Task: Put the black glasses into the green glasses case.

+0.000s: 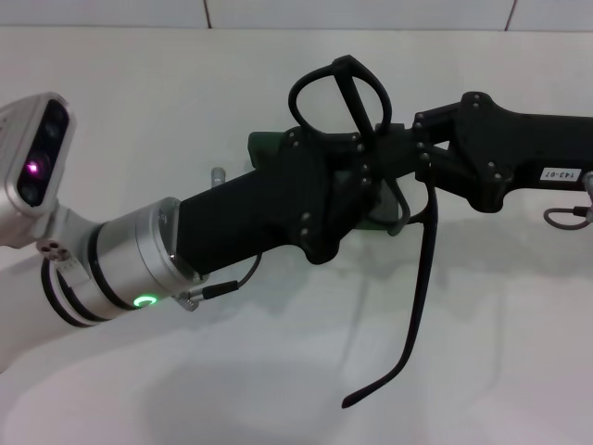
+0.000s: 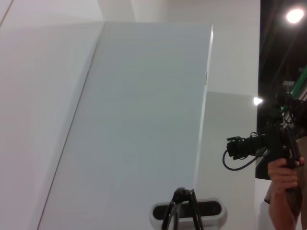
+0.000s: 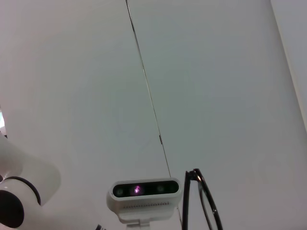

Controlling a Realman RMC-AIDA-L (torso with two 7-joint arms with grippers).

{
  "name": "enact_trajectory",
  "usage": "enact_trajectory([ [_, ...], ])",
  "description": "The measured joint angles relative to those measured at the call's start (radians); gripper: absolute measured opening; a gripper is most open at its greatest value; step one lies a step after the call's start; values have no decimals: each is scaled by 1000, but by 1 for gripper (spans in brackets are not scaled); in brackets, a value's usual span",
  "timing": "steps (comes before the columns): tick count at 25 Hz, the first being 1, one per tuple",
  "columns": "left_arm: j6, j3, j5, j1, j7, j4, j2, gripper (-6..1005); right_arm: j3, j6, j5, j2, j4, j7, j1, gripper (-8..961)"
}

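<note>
Seen from your head camera, both arms meet above the middle of a white table (image 1: 278,371). Your left gripper (image 1: 363,167) reaches in from the near left, your right gripper (image 1: 408,148) from the right, and their tips come together at the black glasses (image 1: 338,93).

The glasses are held up off the table, right where the two grippers meet. One lens loop stands up on the far side of the gripper tips. One temple arm hangs free, dropping from the meeting point toward the near edge of the table and curving left at its end.

Both grippers touch the frame, their jaws nearly shut on it, but the fingers overlap one another and the frame, so you cannot tell which one carries the weight.

The green glasses case (image 1: 269,148) lies on the table directly beneath the left gripper. Only its dark green left end and part of its near right side show past the gripper body; the rest is hidden, so whether its lid is up is unclear.

The right wrist view shows part of the glasses (image 3: 204,201) close against a pale wall.
</note>
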State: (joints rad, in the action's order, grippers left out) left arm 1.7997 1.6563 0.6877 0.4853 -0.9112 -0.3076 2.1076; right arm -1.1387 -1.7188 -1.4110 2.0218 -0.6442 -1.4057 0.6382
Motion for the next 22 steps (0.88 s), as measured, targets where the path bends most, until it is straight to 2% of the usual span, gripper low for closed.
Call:
enact_trajectory([
  [16,3,1,-10,-4,-4,2,0,28,6,-4,0,0,0,9,-7,56],
  [22,82,17,-5,-20,4,-3,-6,29,34,-1,0,-3,5,15,-24,56],
])
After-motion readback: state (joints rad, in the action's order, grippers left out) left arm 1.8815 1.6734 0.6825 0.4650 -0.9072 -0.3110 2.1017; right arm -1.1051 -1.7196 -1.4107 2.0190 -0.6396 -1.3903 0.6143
